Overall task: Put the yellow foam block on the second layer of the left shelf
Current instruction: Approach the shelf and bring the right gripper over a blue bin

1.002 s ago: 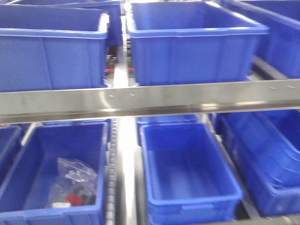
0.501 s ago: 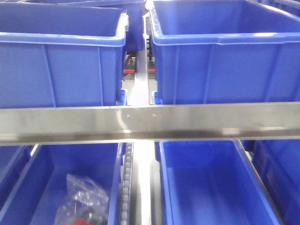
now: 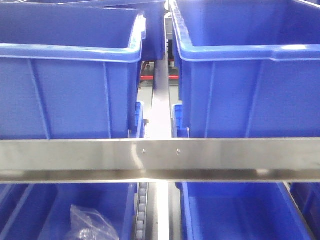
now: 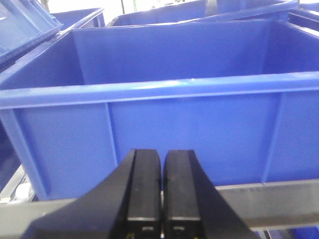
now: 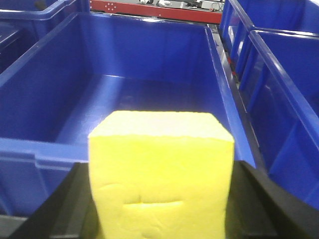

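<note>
**Between the right jaws: yellow block held above a blue bin**

At bottom of right wrist view, yellow foam block (image 5: 162,177): bright yellow, near-cubic, fine porous surface, sharp top edges, shallow creases pressed into front face. Clamped by right gripper (image 5: 159,199), black fingers (image 5: 261,199) flanking left and right sides, touching. Block fills the span between the jaws. Just beyond and below, open blue plastic bin (image 5: 45,154): smooth glossy walls, rounded rim, rectangular, floor bare where visible. Further blue bins (image 5: 284,74) at right, side by side. Farthest, red bar (image 5: 154,10) across the top.

In left wrist view, left gripper (image 4: 162,191) at bottom centre: two black flat pads pressed together, only a hairline seam between, nothing held. Just past, grey metal rail (image 4: 279,201) running horizontally. Behind that, large blue tub (image 4: 164,89), ribbed outer wall, thick rolled rim, interior smooth.

In front view, brushed steel shelf beam (image 3: 160,160) across the frame, two small screws near centre. Below, crumpled clear plastic bag (image 3: 92,225) in lower left bin (image 3: 30,215). Above beam, two big blue crates (image 3: 70,90) side by side, narrow gap between. No grippers in this view.
</note>
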You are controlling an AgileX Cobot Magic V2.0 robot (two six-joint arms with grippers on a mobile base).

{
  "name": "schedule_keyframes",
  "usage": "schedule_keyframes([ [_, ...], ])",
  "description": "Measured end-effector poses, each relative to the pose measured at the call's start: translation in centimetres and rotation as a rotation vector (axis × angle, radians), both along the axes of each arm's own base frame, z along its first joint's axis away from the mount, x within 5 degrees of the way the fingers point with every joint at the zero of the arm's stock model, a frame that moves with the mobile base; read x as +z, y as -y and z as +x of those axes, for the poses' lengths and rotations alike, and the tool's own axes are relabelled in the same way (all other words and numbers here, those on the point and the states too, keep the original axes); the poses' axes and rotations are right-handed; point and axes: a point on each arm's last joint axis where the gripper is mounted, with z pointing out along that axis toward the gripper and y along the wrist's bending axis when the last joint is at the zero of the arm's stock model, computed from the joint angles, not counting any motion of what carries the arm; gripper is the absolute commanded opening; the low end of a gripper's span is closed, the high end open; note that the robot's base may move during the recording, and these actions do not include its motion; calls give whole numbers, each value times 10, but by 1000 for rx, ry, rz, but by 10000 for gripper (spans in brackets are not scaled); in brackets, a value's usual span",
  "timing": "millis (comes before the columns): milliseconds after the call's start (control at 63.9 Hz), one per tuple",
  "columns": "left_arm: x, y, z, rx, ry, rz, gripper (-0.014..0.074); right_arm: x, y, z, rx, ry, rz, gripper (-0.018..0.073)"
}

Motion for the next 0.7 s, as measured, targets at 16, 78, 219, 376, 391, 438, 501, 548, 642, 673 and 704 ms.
schedule_keyframes([
  [16,0,0,0,0,0,0,136,0,0,0,0,0,0,467],
  [78,0,0,0,0,0,0,136,0,0,0,0,0,0,467],
  [219,0,0,0,0,0,0,136,0,0,0,0,0,0,467],
  [376,0,0,0,0,0,0,136,0,0,0,0,0,0,467],
  [391,0,0,0,0,0,0,136,0,0,0,0,0,0,467],
  [438,0,0,0,0,0,0,136,0,0,0,0,0,0,467],
  [501,0,0,0,0,0,0,136,0,0,0,0,0,0,467],
  [548,0,0,0,0,0,0,136,0,0,0,0,0,0,467],
  [642,0,0,0,0,0,0,136,0,0,0,0,0,0,467],
  [673,0,0,0,0,0,0,136,0,0,0,0,0,0,467],
  [704,0,0,0,0,0,0,136,0,0,0,0,0,0,467],
])
